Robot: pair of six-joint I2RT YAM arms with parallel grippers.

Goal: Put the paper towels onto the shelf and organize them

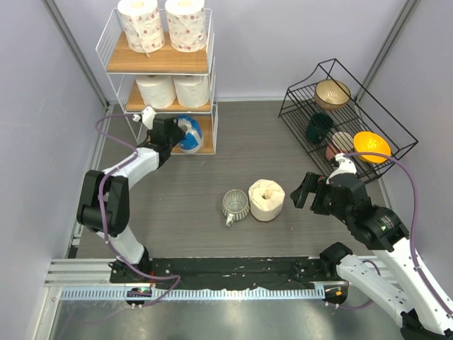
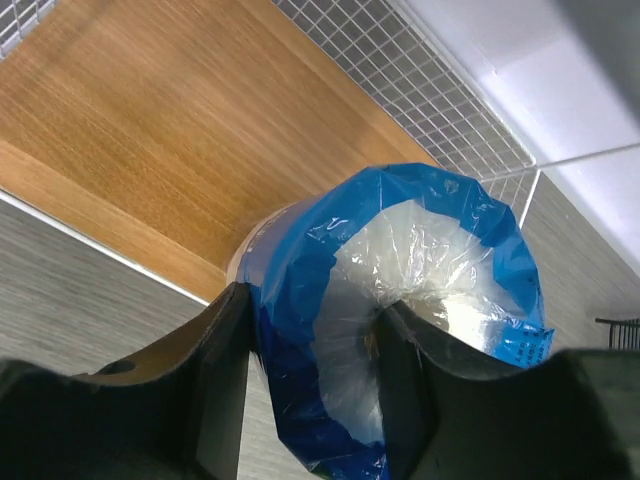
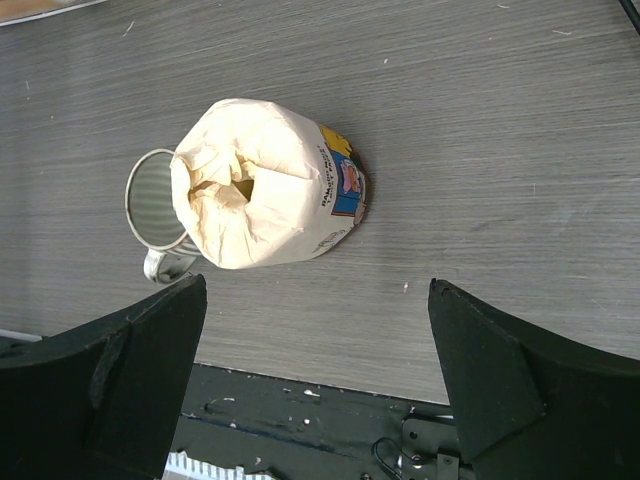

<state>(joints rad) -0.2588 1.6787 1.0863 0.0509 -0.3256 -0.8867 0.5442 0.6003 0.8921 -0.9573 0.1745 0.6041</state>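
The white wire shelf stands at the back left. Two red-dotted rolls stand on its top board and two plain white rolls on the middle board. My left gripper is shut on the blue-wrapped roll at the bottom board; one finger is in its core, the other outside, in the left wrist view. The cream ragged roll stands mid-table, also in the right wrist view. My right gripper is open just right of it.
A grey-green ribbed mug touches the cream roll's left side. A black wire rack with bowls, one orange, stands at the back right. Grey walls close in both sides.
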